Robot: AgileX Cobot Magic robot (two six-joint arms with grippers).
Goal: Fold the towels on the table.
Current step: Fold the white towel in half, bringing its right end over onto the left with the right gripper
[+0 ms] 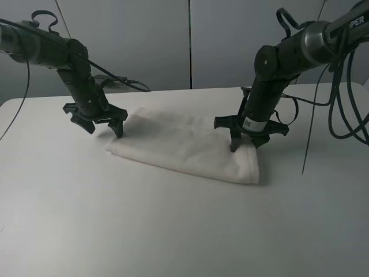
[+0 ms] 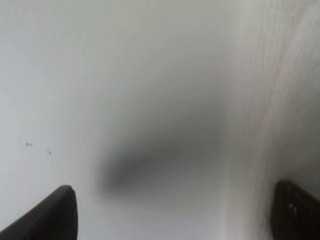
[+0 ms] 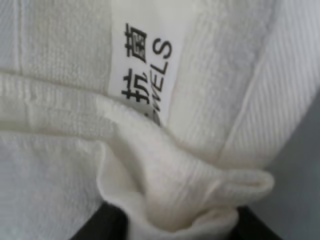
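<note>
Towel: the white towel [image 1: 184, 151] lies folded into a long flat shape in the middle of the table [image 1: 173, 236], with one end by each arm.
Left gripper: the left gripper [image 1: 105, 131] is low at the towel's left end, just off the corner.
Left fingers: they are wide apart with nothing between them but bare table. One finger [image 2: 50, 215] is over the table. The other is right at the towel's edge. I cannot tell if it touches the cloth.
Right gripper: the right gripper [image 1: 243, 144] is down on the towel's right end, near the back edge.
Right fingers: they are squeezed on a bunched-up fold of towel. The cloth puffs out between the two dark tips.
Label: a small white label [image 3: 145, 75] with dark letters lies flat on the towel, just past the pinched fold. The fold covers part of the letters.
Woven band: a smoother strip runs along the towel beside the label.
</note>
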